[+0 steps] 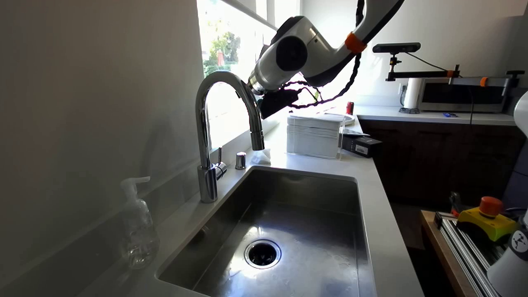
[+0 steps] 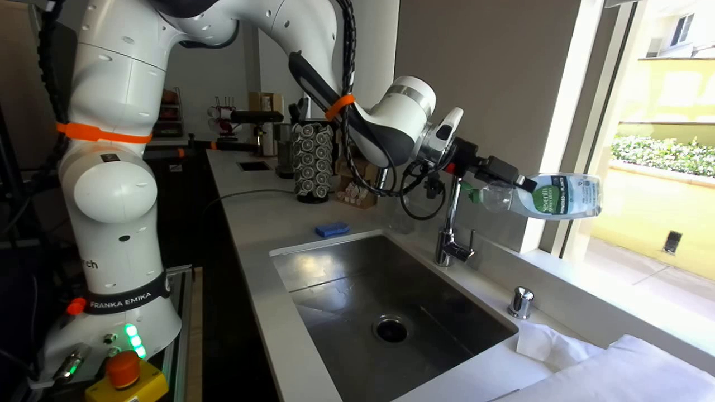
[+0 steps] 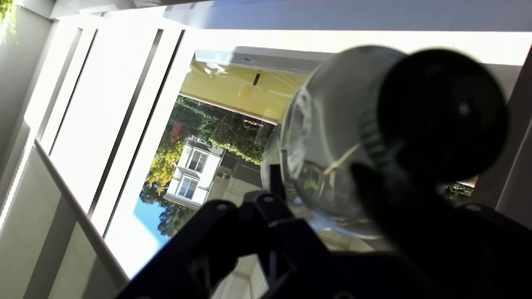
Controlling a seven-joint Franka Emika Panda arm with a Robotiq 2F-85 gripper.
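Observation:
My gripper is shut on a clear dish soap bottle with a green and white label. The bottle lies sideways in the air, its green cap toward the arm and its base toward the window. In the wrist view, the bottle sits between the dark fingers, with its cap large and dark near the camera. In an exterior view, the gripper is behind the faucet, and the bottle is mostly hidden there. The faucet stands just below the wrist.
A steel sink lies below the arm. A clear pump bottle stands left of the faucet. A chrome cap, white cloth and blue sponge are on the counter. A holder of white sheets stands beyond the sink.

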